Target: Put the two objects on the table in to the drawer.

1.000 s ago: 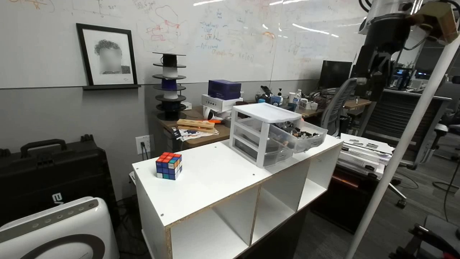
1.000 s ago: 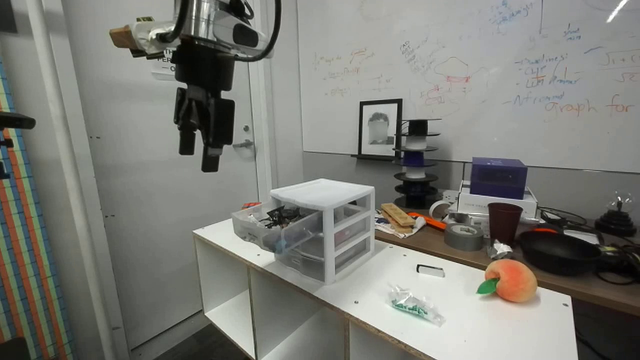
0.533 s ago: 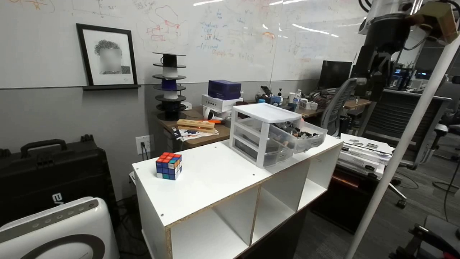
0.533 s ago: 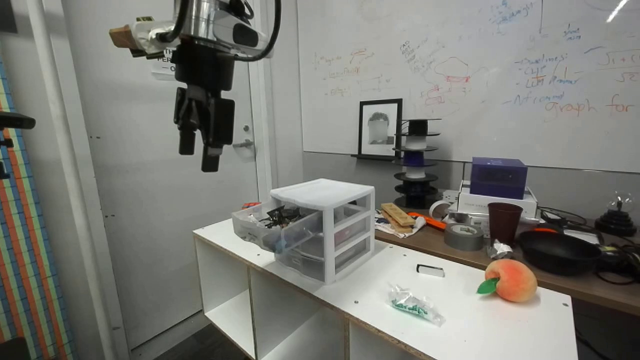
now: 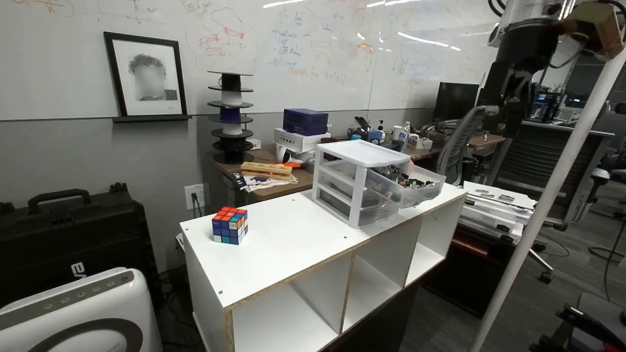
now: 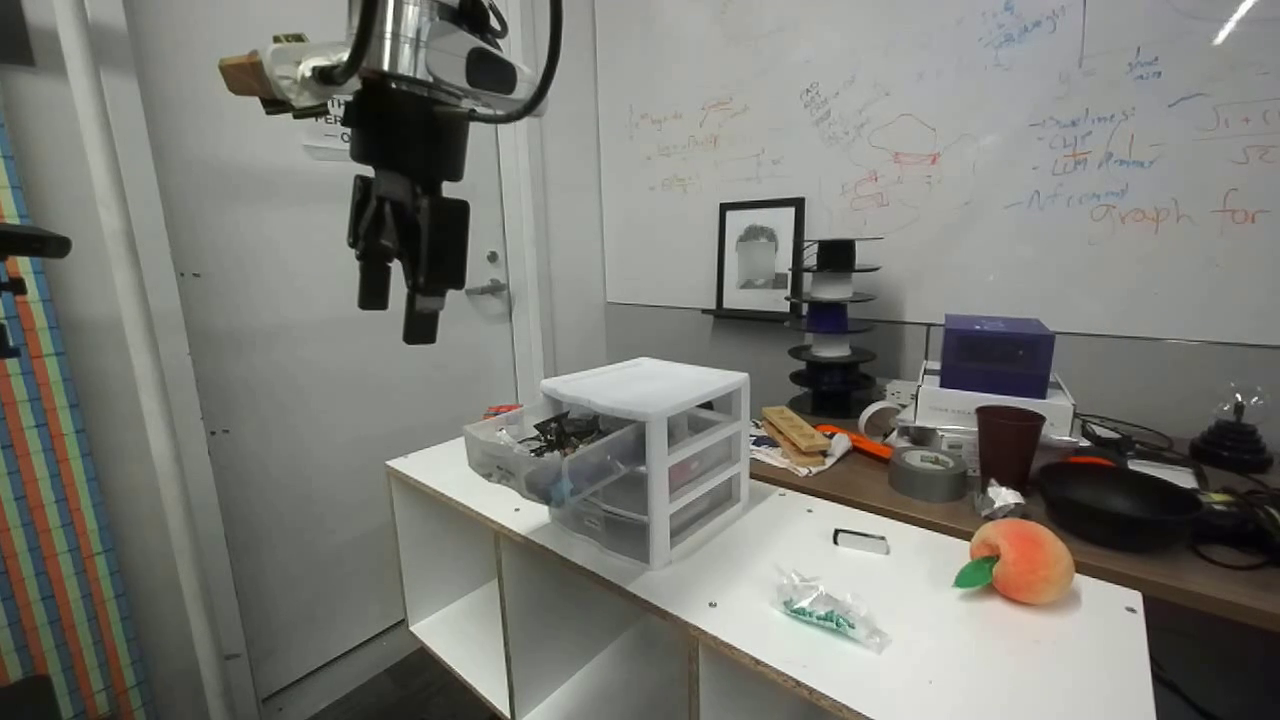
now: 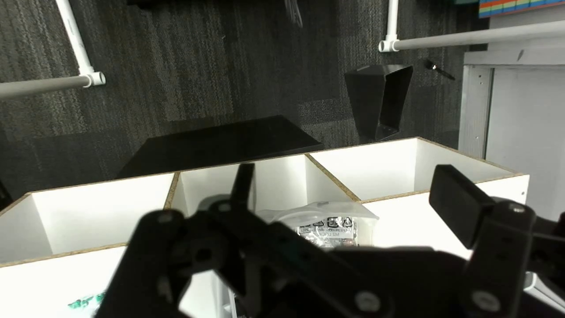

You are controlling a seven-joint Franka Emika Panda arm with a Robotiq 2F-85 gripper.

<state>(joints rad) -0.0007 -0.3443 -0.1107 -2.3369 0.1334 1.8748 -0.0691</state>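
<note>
The drawer (image 6: 508,470) is standing pulled out of its unit (image 6: 645,388); the gripper (image 6: 398,308) is hanging well above the table (image 6: 970,655).

Small parts (image 6: 565,432) are lying in the drawer; a packet (image 6: 828,612), a bar (image 6: 860,541) and a peach (image 6: 1028,562) are lying on the table to one side of the unit, a cube (image 5: 230,226) on the other. The arm (image 6: 410,50) is hanging upright, its gripper pointing downward. In the wrist view the fingers (image 7: 457,201) are standing wide apart, the drawer showing between them; they are hanging in air, well apart from everything on the table.

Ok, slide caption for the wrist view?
Tool open over the white table, translucent drawer partly visible between its fingers.
</note>
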